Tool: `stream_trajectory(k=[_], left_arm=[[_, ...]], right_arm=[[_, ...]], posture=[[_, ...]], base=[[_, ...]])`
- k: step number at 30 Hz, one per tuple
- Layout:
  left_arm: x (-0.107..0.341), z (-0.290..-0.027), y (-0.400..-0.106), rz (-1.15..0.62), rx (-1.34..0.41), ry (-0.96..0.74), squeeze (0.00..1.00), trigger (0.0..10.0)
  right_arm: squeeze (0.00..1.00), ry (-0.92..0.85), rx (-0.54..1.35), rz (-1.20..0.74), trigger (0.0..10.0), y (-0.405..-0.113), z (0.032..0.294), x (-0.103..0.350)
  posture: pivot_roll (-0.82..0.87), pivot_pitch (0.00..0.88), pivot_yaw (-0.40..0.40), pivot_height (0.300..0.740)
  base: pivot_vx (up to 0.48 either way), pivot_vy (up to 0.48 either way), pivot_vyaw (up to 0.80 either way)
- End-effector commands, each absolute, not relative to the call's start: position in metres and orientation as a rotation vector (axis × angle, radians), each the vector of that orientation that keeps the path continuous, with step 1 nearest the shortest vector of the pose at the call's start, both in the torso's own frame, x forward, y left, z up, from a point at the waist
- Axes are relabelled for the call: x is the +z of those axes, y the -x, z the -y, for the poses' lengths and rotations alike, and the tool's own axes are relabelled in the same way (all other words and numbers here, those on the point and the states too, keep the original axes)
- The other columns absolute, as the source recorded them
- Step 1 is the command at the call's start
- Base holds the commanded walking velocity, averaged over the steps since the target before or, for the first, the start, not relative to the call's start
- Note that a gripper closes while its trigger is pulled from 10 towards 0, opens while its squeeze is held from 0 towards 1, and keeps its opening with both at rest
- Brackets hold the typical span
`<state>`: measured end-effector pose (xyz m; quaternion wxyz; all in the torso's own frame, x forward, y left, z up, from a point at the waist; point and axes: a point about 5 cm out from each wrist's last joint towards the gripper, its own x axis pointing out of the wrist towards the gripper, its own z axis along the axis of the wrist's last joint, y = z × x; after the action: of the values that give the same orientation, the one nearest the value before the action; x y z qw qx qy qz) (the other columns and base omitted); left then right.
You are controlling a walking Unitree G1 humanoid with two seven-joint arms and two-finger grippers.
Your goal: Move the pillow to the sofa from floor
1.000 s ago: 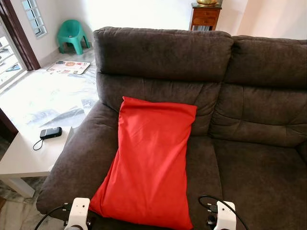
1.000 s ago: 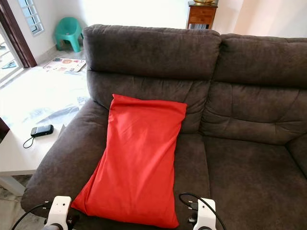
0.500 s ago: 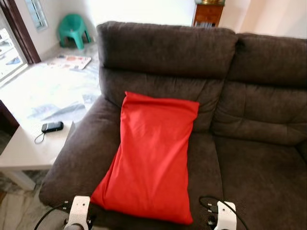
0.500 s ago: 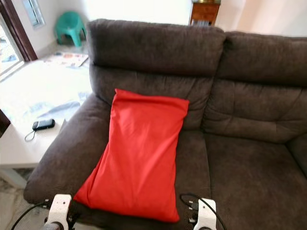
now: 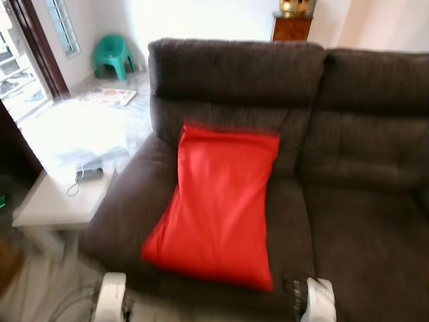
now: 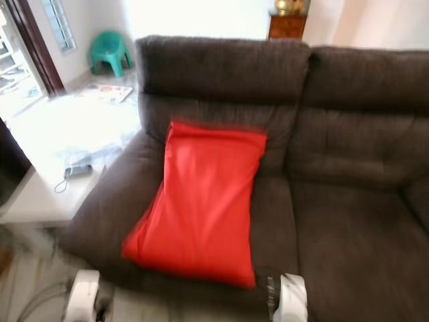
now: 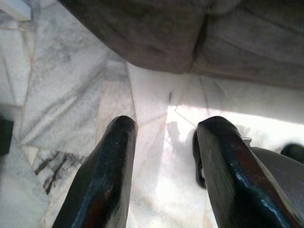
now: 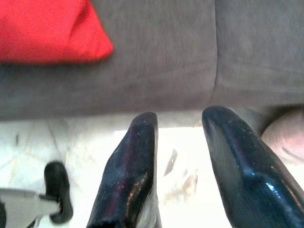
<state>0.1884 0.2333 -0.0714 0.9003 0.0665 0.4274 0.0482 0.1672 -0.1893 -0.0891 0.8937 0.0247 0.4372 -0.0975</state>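
Currently, the pillow (image 5: 218,201) is lying on the left seat of the sofa (image 5: 362,134). It is a plain red rectangle with a smooth cover and a few shallow creases. Its upper edge is leaning against the backrest, and its lower edge is reaching close to the front of the seat cushion. One lower corner is flaring out toward the sofa's left arm. Nothing is touching the pillow apart from the sofa. The head views are slightly blurred.

The left gripper (image 7: 164,166) is hanging low in front of the sofa, above the marble floor (image 7: 66,95). Its two black fingers (image 7: 99,180) are standing apart with nothing between them. The right gripper (image 8: 178,161) is also hanging low, just before the sofa's front edge, with a corner of the pillow showing in its wrist view. Its fingers (image 8: 130,171) are likewise spread and holding nothing. Both white wrist housings are showing at the lower edge of the head views.

Beside the sofa's left arm, a white table (image 5: 47,201) is carrying a small dark device (image 5: 88,174) with a cord. Farther back, a green stool (image 5: 110,55) is standing near the wall, and a wooden cabinet (image 5: 291,28) is standing behind the sofa.
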Motion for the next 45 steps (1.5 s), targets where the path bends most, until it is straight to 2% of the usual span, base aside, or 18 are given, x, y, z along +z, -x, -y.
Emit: stream_trajectory(k=[1,21,45], left_arm=[[-0.0715,-0.2301,-0.1897,-0.883,0.086,-0.146,0.00,10.0],[-0.0720,-0.2294,-0.1892,-0.890,0.083,-0.151,0.00,10.0],[-0.0721,-0.2257,-0.1908,-0.884,0.081,-0.149,0.00,10.0]], right_arm=[[0.00,-0.045,-0.208,-0.904,10.0,-0.1688,0.1929,-0.0880],[0.00,-0.048,-0.202,-0.907,10.0,-0.1686,0.1901,-0.0885],[0.00,-0.045,-0.197,-0.904,10.0,-0.1693,0.1900,-0.0881]], posture=[[0.05,0.000,-0.035,0.740],[0.05,0.000,-0.034,0.740],[0.04,0.000,-0.042,0.740]], base=[[-0.289,0.000,0.00],[-0.288,0.000,0.00],[0.000,0.000,0.00]])
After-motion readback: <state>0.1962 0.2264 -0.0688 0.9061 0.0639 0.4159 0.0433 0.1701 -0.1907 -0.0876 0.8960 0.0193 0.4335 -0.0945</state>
